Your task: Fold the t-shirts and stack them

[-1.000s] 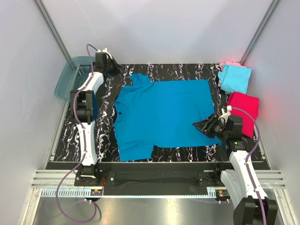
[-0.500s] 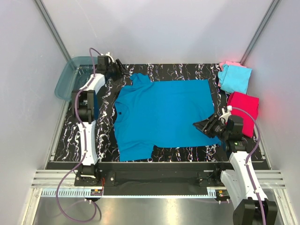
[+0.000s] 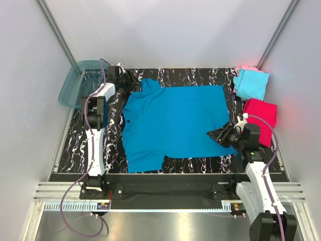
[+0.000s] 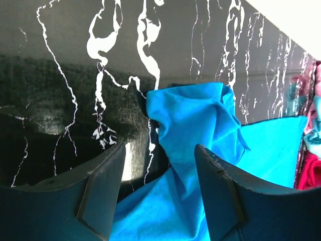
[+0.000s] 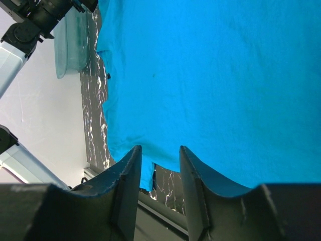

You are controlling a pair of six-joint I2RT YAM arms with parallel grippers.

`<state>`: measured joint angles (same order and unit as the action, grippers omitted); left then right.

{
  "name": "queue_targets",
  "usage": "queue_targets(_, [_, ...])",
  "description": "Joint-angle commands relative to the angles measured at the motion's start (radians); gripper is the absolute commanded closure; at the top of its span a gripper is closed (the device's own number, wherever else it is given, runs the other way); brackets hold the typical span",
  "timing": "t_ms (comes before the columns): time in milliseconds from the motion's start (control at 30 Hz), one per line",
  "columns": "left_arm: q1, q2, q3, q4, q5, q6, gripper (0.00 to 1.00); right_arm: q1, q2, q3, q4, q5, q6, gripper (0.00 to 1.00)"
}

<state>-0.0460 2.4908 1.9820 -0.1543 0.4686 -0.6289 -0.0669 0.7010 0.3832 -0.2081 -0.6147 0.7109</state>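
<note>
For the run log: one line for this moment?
left gripper: open, facing teal-blue t-shirt sleeve | right gripper: open over hem, near end | shirt: flat, unfolded

We saw the teal-blue t-shirt lying spread on the table, our left fingers by its far sleeve, right fingers at its near-right hem

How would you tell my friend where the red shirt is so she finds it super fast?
Find the black marbled table and follow its right edge. At the far corner a light cyan shirt lies on a pink shirt; just nearer sits the red shirt. It is the only bright magenta-red one, folded and alone.
</note>
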Motion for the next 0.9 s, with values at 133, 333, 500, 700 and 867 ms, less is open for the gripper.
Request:
queue_targets(133, [-0.005, 0.069, 0.066, 0.119, 0.050, -0.067, 0.35, 0.001, 0.008, 0.040, 0.009, -0.026, -0.021, 0.58])
queue_targets(333, [-0.005, 0.140, 0.139, 0.150, 0.074, -0.137, 0.36, -0.008, 0.018, 0.043, 0.009, -0.033, -0.021, 0.60])
queue_targets(500, [-0.012, 0.154, 0.150, 0.171, 0.090, -0.164, 0.43, -0.014, 0.026, 0.043, 0.010, -0.034, -0.018, 0.60])
queue_targets(700, [-0.011, 0.122, 0.095, 0.170, 0.099, -0.140, 0.76, -0.017, 0.025, 0.042, 0.013, -0.034, -0.018, 0.62])
queue_targets(867, [-0.011, 0.100, 0.077, 0.157, 0.099, -0.120, 1.00, -0.017, 0.019, 0.040, 0.013, -0.039, -0.014, 0.62])
